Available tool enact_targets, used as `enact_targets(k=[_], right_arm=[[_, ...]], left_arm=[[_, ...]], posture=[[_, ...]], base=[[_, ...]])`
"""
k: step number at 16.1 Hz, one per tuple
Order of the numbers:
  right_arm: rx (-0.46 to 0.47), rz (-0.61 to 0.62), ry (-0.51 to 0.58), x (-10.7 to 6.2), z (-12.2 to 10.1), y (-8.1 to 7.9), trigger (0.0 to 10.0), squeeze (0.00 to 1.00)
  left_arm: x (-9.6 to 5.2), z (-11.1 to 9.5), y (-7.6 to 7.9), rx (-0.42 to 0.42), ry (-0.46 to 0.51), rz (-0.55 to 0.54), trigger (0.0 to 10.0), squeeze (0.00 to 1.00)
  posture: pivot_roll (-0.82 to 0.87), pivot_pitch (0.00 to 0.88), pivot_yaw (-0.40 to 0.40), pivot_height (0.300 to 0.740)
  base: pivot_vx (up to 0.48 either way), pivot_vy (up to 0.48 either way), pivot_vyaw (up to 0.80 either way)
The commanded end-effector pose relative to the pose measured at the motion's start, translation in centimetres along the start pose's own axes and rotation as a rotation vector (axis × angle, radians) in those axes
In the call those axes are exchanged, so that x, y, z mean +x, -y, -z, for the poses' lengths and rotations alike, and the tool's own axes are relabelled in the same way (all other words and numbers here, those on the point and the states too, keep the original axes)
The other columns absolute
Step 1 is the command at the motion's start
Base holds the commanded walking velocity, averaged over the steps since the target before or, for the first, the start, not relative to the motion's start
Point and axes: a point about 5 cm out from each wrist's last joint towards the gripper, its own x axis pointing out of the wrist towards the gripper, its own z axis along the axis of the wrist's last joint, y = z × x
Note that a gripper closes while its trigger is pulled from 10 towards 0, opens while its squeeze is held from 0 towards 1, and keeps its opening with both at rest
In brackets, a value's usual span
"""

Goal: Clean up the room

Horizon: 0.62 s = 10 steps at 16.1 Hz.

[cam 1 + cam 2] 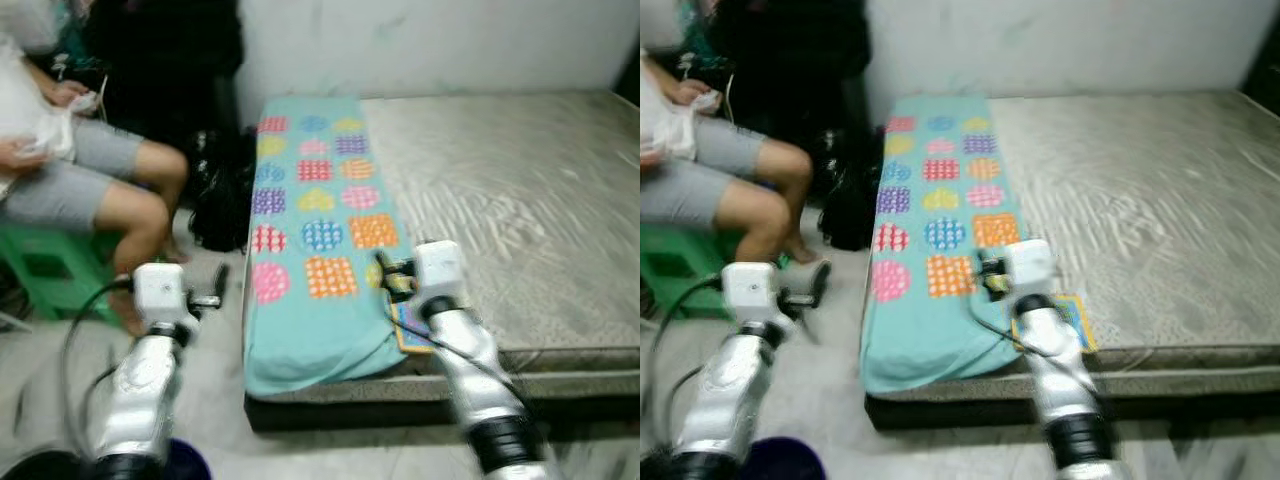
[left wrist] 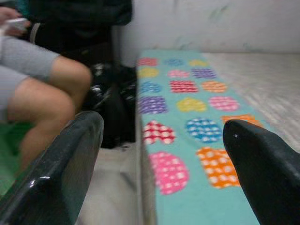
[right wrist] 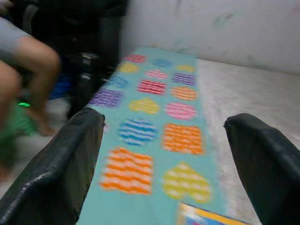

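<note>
Blanket (image 1: pixel 312 220), teal with bright hearts, lies flat along the mattress (image 1: pixel 520 210) edge nearest the seated person (image 1: pixel 80 170). It looks soft, light and floppy, so pinching a corner seems best. Both the left gripper (image 2: pixel 161 164) and right gripper (image 3: pixel 164 154) are spread wide, holding nothing.

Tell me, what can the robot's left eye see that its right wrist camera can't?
Left eye view: the left gripper beside the bed. Right wrist view: the right gripper, its black fingers up close, spread wide. Both: the green stool, the teal patterned sheet, the seated person's legs and the colourful book's corner.
</note>
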Motion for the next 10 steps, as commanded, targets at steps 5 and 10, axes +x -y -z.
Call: enact_targets(k=[5,10], right_arm=[[0.015,0.025,0.023,-0.12,-0.33,0.97,10.0,0.00],[0.017,0.025,0.024,-0.11,-0.32,0.98,10.0,0.00]], left_arm=[[0.35,-0.64,0.43,0.007,0.029,0.025,10.0,0.00],[0.37,-0.65,0.51,0.006,0.029,0.031,10.0,0.00]], posture=[[-0.10,0.018,0.016,0.740],[-0.10,0.018,0.016,0.740]], base=[[0.000,0.000,0.00],[0.000,0.000,0.00]])
